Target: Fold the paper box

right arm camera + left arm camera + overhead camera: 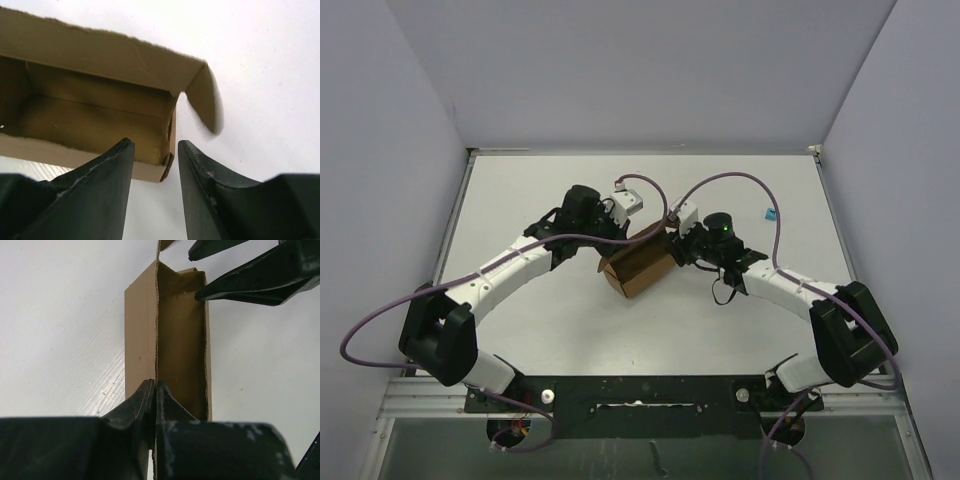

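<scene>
The paper box (638, 266) is a brown cardboard carton, half formed and open, lying in the middle of the table. My left gripper (156, 385) is shut on the thin edge of one of its walls (157, 330) at the box's back side. My right gripper (155, 145) is open, its fingers straddling the near right corner of the box (167, 165) without clear contact. A loose end flap (206, 97) sticks out beyond that corner. In the left wrist view the right gripper's dark fingers (250, 282) show at the far end of the box.
A tiny blue cube (771, 213) lies at the right rear of the white table (520, 200). Grey walls close in the back and both sides. Purple cables loop over both arms.
</scene>
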Available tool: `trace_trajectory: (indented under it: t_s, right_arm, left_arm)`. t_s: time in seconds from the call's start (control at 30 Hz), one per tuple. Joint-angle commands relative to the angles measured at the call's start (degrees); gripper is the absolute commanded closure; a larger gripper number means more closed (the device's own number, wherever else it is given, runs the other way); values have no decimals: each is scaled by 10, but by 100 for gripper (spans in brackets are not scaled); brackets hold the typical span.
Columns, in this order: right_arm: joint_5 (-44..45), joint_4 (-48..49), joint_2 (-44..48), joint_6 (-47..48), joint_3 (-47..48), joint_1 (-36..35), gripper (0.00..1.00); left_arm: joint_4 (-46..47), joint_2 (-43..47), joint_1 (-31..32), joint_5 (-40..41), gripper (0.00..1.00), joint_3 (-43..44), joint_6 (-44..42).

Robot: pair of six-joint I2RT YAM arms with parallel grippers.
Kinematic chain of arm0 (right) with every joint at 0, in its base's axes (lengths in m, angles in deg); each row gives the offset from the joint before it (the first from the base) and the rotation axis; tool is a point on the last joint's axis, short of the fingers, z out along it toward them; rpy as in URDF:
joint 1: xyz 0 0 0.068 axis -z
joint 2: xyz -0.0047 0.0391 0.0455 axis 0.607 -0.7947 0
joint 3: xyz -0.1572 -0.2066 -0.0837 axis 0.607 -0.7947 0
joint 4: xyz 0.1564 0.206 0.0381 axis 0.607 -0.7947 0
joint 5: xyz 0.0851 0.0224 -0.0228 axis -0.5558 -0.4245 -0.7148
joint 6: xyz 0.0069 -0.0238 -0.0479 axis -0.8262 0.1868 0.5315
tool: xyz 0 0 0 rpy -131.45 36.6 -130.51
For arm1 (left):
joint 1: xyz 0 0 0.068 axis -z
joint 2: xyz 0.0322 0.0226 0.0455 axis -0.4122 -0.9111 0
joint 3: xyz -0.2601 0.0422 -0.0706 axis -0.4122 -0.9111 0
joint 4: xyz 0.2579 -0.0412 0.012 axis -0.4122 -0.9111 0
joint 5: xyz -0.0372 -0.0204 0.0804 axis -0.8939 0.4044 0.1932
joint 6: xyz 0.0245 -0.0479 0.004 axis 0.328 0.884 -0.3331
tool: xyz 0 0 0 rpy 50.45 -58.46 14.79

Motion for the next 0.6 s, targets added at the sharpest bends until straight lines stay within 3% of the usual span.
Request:
trace_trajectory:
  t_s: [0.0,0.1,0.23,0.37,0.43,0.57]
  right_arm:
    - [-70,-53,38,49,10,28,59]
    - [-144,-113,58,85,16,67,59]
    - [-308,-213,88,175,36,133,59]
    - [-425,-286,88,273,41,149,64]
    - [-449,-299,76,309,39,143,72]
    - [-402,-332,39,362,55,104,85]
  left_arm:
    - [21,-12,5,2,100,3,13]
    - [17,-14,8,1,100,5,20]
    - [11,-16,12,-9,100,7,37]
    - [4,-22,15,-26,100,10,60]
    - [3,-24,15,-35,100,11,72]
    - [8,-30,18,-50,100,7,98]
